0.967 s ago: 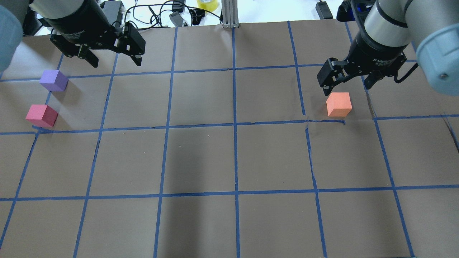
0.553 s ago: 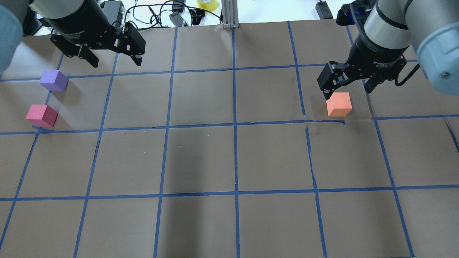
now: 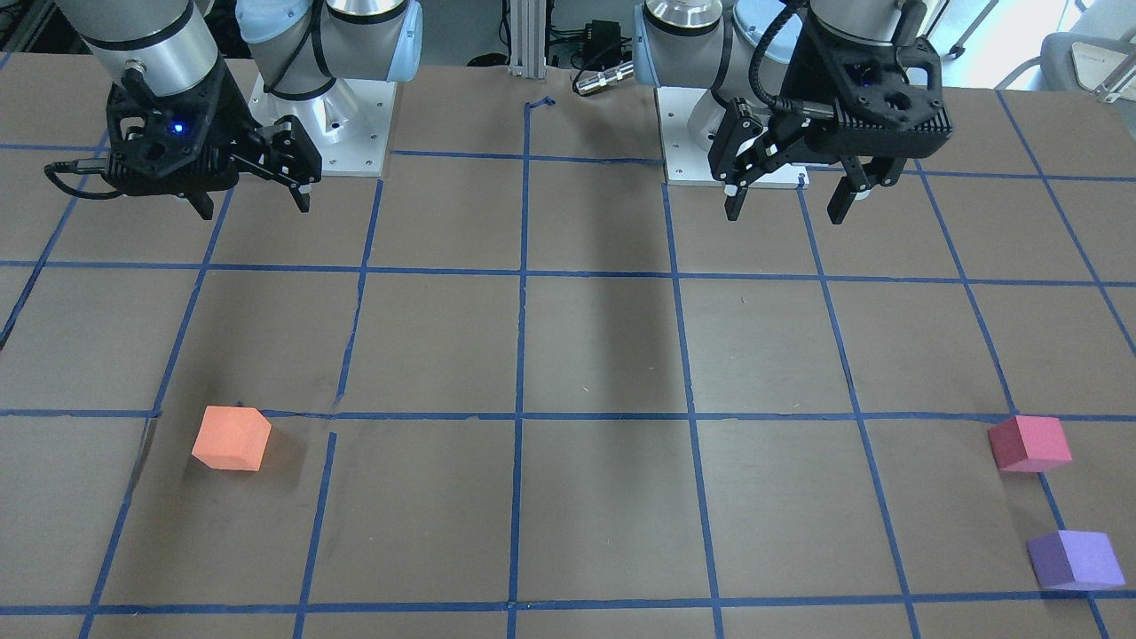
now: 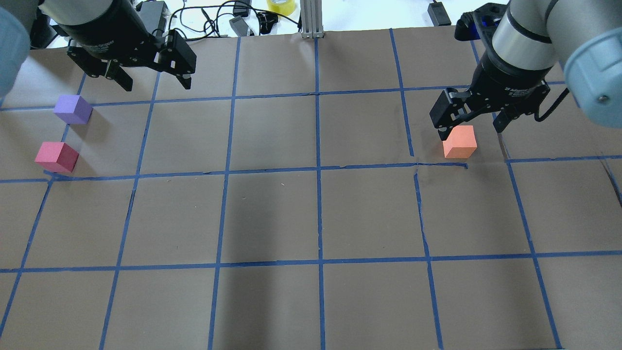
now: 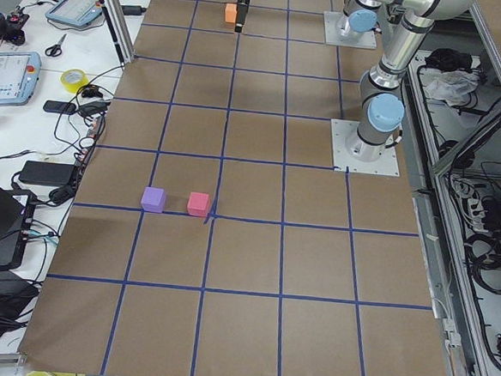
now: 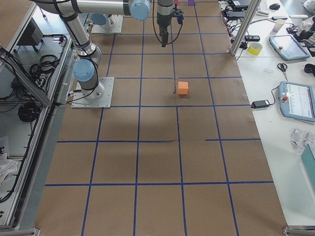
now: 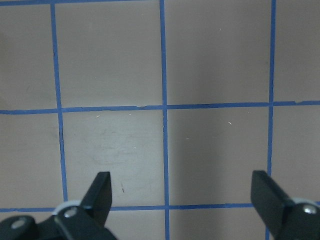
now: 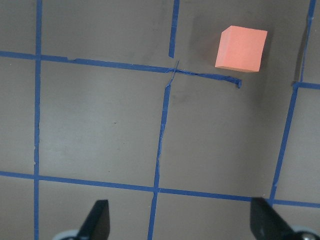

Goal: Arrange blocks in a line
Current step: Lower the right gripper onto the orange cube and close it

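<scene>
Overhead exterior view, left to right: the pinkish-red block (image 4: 56, 157) rests on the desk (image 4: 272, 218) at the far left, beside a tape line. The purple block (image 4: 73, 109) sits near it, not touching. The left claw (image 4: 157, 86) hangs above the desk, spread, empty. The orange block (image 4: 459, 141) lies well apart, on the right. The right claw (image 4: 470, 131) hovers near it, spread, empty; the block is not between its fingers.

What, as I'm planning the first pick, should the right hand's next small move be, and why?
Probably move the open right hand forward and down over the orange foam-like cube: it lies untouched ahead of the hand, not between its jaws.
</scene>
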Motion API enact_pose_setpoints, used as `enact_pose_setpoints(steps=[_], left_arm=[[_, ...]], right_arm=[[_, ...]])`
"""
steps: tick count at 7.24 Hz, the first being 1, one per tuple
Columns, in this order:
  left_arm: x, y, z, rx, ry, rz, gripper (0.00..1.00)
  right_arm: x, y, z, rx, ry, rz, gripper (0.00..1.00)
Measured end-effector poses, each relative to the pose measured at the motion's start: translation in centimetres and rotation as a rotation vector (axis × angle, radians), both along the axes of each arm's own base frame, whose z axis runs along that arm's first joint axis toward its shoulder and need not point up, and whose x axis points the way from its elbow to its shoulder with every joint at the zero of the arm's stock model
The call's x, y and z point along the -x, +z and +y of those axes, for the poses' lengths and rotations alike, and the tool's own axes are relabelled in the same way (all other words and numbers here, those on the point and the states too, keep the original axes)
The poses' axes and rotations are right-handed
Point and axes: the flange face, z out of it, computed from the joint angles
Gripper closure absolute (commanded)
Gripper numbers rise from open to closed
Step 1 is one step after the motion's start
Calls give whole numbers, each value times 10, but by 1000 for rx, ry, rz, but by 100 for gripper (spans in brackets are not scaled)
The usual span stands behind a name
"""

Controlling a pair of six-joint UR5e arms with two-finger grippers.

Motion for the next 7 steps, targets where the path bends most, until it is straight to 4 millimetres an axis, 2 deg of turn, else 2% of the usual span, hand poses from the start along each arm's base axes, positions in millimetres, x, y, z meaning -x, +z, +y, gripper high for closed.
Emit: enact_pose_setpoints(steps=[3, 4, 7], left_arm=[[0, 0, 0, 0, 0, 0, 0], [0, 0, 0, -1, 0, 0, 0], [0, 0, 1, -2, 0, 0, 0]], right_arm=[[33, -13, -30, 50, -15, 5, 0], [46, -28, -45, 43, -28, 8, 0], [76, -115, -109, 13, -44, 5, 0]])
